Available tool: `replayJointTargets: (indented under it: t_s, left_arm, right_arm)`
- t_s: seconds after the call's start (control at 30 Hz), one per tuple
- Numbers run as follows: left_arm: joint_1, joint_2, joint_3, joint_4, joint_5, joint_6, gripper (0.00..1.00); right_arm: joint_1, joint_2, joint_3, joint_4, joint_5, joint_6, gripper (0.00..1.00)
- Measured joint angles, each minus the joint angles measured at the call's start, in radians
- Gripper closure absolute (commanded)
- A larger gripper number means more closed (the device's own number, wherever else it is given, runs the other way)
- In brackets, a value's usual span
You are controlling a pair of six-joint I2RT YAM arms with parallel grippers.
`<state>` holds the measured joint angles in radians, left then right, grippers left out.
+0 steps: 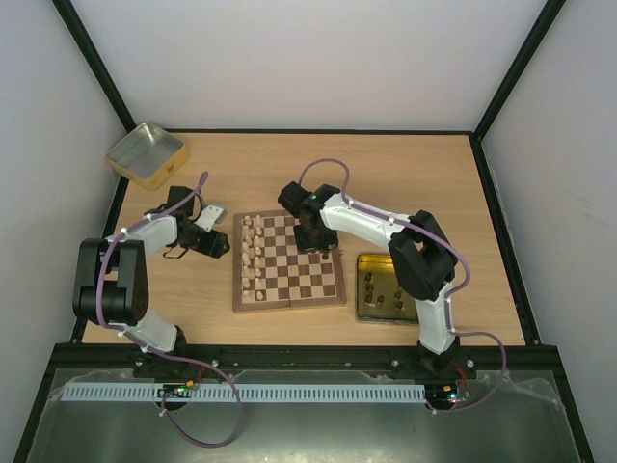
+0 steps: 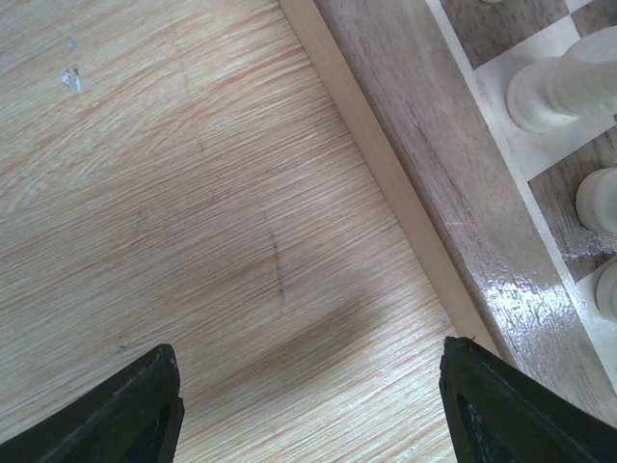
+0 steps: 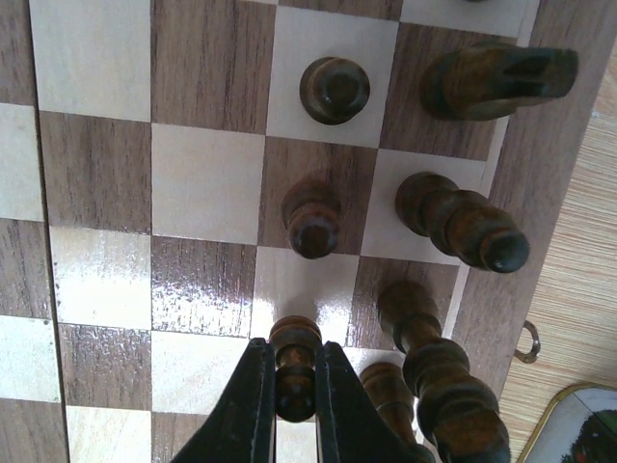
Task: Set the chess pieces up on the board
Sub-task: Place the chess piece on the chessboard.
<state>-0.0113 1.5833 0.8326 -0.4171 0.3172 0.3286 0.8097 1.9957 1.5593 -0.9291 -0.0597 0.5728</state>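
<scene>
Cream wooden pieces (image 1: 253,253) are lining the checkered board (image 1: 289,304), your right gripper (image 3: 295,353) is clamping a dark brown pawn (image 3: 295,334), left gripper (image 2: 308,352) gaping, others (image 1: 381,298) waiting in the gold tin (image 1: 360,289).

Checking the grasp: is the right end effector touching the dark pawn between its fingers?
Touching. In the right wrist view, both fingers of the right end effector press against the dark pawn, no gap either side.

We saw the left arm (image 1: 111,280) left of the board (image 1: 289,306) and the right arm (image 1: 362,220) right of it, both white shells between bulky black joints. A purple cable (image 1: 324,161) looped along each; their fingers (image 2: 135,410) were matte black.
</scene>
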Motion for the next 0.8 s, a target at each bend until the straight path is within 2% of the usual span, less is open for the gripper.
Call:
replayJointTargets:
  t_s: [0.8]
  left_arm:
    - [0.002, 0.0, 0.0, 0.0, 0.005, 0.0, 0.27]
  right_arm:
    - [-0.018, 0.026, 0.032, 0.022, 0.003, -0.005, 0.93]
